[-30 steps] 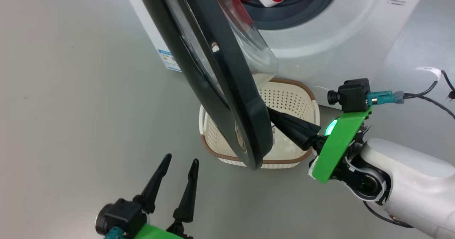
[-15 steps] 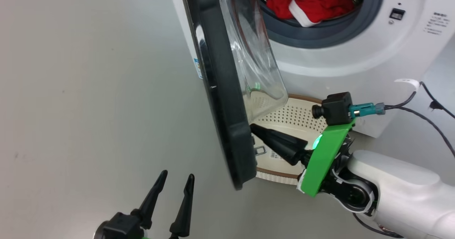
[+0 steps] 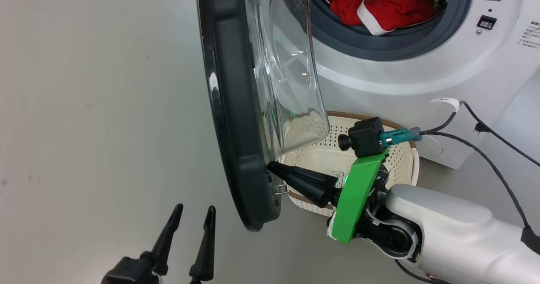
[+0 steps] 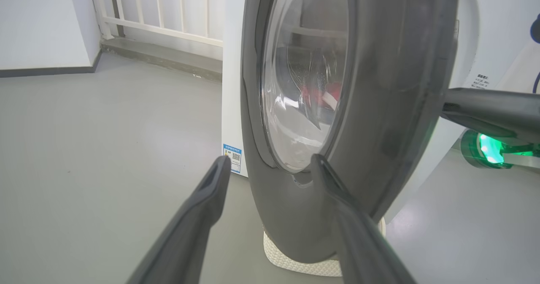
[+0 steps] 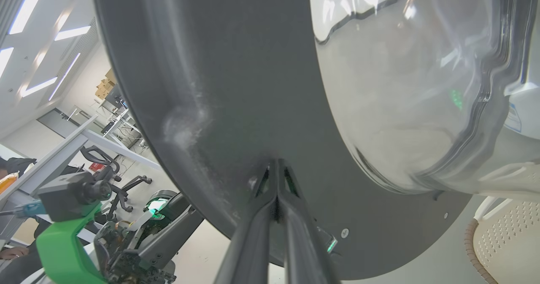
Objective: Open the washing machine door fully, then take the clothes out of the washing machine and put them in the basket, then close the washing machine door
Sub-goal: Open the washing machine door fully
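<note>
Head view: the washing machine door [image 3: 236, 119] stands open, nearly edge-on, its clear glass bowl bulging toward the washing machine [image 3: 422, 77]. The clothes [image 3: 388, 5] lie inside the drum, red with a white cuff resting against the grey rubber ring. The basket [image 3: 400, 161] sits on the floor [image 3: 84, 106] just in front of the machine, below the drum opening and partly behind the door's lower edge. The right gripper [image 3: 274, 168] has its fingers pressed together with nothing between them; its tip touches the door's inner face near the bottom, beside a small metal latch. The left gripper [image 3: 195, 208] is at the lower left, fingers spread wide and empty, apart from the door.

Left wrist view: the left gripper [image 4: 271, 159] points at the door's [image 4: 388, 85] outer face, both fingers parted and free of it. Red fabric shows through the glass. A corner of the basket [image 4: 303, 267] shows under the door. The right gripper [image 4: 485, 111] reaches in from the right edge.

Right wrist view: the right gripper's [image 5: 276, 166] closed fingers meet the dark inner rim of the door [image 5: 219, 85], holding nothing. The basket [image 5: 506, 229] lies at the lower right corner.
</note>
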Controlling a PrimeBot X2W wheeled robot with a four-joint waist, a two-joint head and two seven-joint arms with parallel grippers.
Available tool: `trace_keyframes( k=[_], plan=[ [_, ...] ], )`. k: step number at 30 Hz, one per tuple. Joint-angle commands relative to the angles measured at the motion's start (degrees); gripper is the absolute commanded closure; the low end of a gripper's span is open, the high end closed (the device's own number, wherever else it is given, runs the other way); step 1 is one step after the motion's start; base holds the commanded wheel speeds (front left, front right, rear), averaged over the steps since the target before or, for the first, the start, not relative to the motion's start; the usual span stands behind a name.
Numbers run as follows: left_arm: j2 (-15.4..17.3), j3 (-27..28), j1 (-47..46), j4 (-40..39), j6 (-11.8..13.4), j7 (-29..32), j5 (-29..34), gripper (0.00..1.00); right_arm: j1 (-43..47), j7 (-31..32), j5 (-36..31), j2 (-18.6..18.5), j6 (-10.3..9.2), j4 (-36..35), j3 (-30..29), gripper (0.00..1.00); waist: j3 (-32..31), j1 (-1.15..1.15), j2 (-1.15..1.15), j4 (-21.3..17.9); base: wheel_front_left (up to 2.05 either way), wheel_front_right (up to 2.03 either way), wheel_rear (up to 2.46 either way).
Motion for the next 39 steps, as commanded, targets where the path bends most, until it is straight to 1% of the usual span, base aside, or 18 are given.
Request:
trace_keyframes(
  k=[1, 7, 13, 14, 15, 16, 17, 18, 19, 30, 36, 39],
  plan=[
    [0.51, 2.3, -0.18, -1.72, 0.48, -0.69, -0.32, 0.0, -0.4, -0.02, -0.63, 1.71, 0.44, -0.81, -0.21, 1.0, -0.01, 0.0, 0.0, 0.04, 0.0, 0.0, 0.0],
    [0.51, 2.53, 0.05, -1.95, 0.85, -0.69, -0.41, 0.0, -0.89, -0.52, -0.77, 3.16, 0.44, 0.13, -0.02, 1.0, -0.1, 0.0, 0.0, 0.05, 0.0, 0.0, 0.0],
    [0.51, 2.95, -0.1, -1.73, 0.73, -0.69, -0.16, 0.0, -1.01, -1.69, -1.35, 2.97, 0.44, 0.82, 0.12, 1.0, -0.33, 0.0, 0.0, -0.08, 0.0, 0.0, 0.0],
    [0.51, 3.01, -0.14, -1.63, 0.65, -0.69, -0.08, 0.0, -0.93, -2.02, -1.52, 2.8, 0.44, 1.02, 0.14, 0.96, -0.4, 0.0, 0.0, -0.12, 0.0, 0.0, 0.0],
    [0.51, 3.09, -0.2, -1.47, 0.56, -0.69, 0.01, 0.0, -0.79, -2.44, -1.71, 2.58, 0.44, 1.27, 0.16, 0.75, -0.49, 0.0, 0.0, -0.16, 0.0, 0.0, 0.0],
    [0.51, 3.18, -0.3, -1.27, 0.44, -0.69, 0.12, 0.0, -0.59, -2.92, -1.85, 2.35, 0.44, 1.56, 0.17, 0.6, -0.58, 0.0, 0.0, -0.21, 0.0, 0.0, 0.0],
    [0.51, 3.32, -0.46, -1.0, 0.28, -0.69, 0.25, 0.0, -0.32, -3.39, -1.9, 2.11, 0.44, 1.85, 0.18, 0.5, -0.68, 0.0, 0.0, -0.26, 0.0, 0.0, 0.0],
    [0.51, 3.48, -0.66, -0.72, 0.12, -0.69, 0.39, 0.0, 0.0, -3.82, -1.95, 1.84, 0.44, 2.17, 0.2, 0.18, -0.81, 0.0, 0.0, -0.32, 0.0, 0.0, 0.0],
    [0.51, 3.65, -0.9, -0.42, -0.06, -0.69, 0.54, 0.0, 0.35, -4.25, -2.06, 1.52, 0.44, 2.55, 0.21, 0.0, -0.94, 0.0, 0.0, -0.38, 0.0, 0.0, 0.0],
    [0.51, 5.23, -2.2, 3.26, -2.34, -0.69, 2.18, 0.0, 6.4, -7.42, -2.49, -2.18, 0.44, 6.82, 0.02, 0.0, -2.94, 0.0, 0.0, -1.36, 0.0, 0.0, 0.0],
    [0.51, 6.11, -2.0, 4.26, -2.91, -0.69, 2.84, 0.0, 11.09, -7.94, -2.98, -2.89, 0.44, 8.9, -2.66, 0.0, -4.04, 0.0, 0.0, -2.08, 0.0, 0.0, 0.0],
    [0.51, 6.61, -1.88, 4.47, -3.15, -0.69, 3.06, 0.0, 14.24, -7.98, -4.86, -2.62, 0.44, 10.21, -6.44, 0.0, -4.23, 0.0, 0.0, -2.95, 0.0, 0.0, 0.0]
  ],
)
